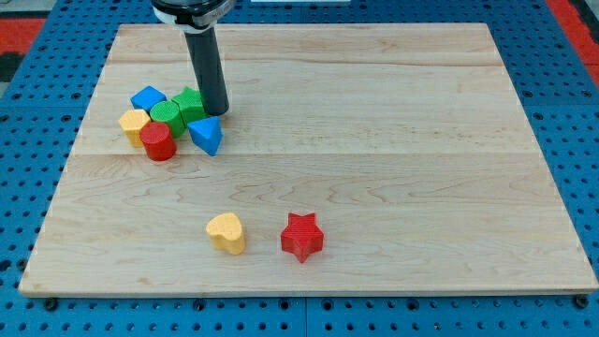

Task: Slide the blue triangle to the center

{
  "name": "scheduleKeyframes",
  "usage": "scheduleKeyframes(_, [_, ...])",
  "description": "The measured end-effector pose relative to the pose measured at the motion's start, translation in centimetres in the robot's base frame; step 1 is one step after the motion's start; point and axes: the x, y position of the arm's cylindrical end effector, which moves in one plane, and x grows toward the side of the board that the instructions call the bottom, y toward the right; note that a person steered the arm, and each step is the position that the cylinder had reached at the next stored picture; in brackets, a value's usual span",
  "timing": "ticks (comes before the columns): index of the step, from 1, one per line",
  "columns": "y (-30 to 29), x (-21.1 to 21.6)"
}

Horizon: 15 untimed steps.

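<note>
The blue triangle [207, 134] lies on the wooden board [374, 140] at the view's left, at the right end of a cluster of blocks. My tip [216, 111] rests on the board just above the triangle, touching or nearly touching its top edge, and right beside a green block [192, 103].
The cluster left of the triangle holds a blue cube [147, 97], a green round block [168, 116], a yellow block [134, 124] and a red cylinder [158, 141]. A yellow heart [226, 232] and a red star [302, 236] lie near the view's bottom.
</note>
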Motion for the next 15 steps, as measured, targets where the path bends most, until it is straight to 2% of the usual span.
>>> scheduleKeyframes(5, [0.0,0.1])
scheduleKeyframes(6, [1.4,1.6])
scheduleKeyframes(8, [12.1,11.5])
scheduleKeyframes(10, [21.5,18.2])
scheduleKeyframes(11, [16.5,16.0])
scheduleKeyframes(12, [10.0,10.3])
scheduleKeyframes(13, [0.8,10.1])
scheduleKeyframes(14, [-4.5,9.2])
scheduleKeyframes(15, [-1.0,5.6])
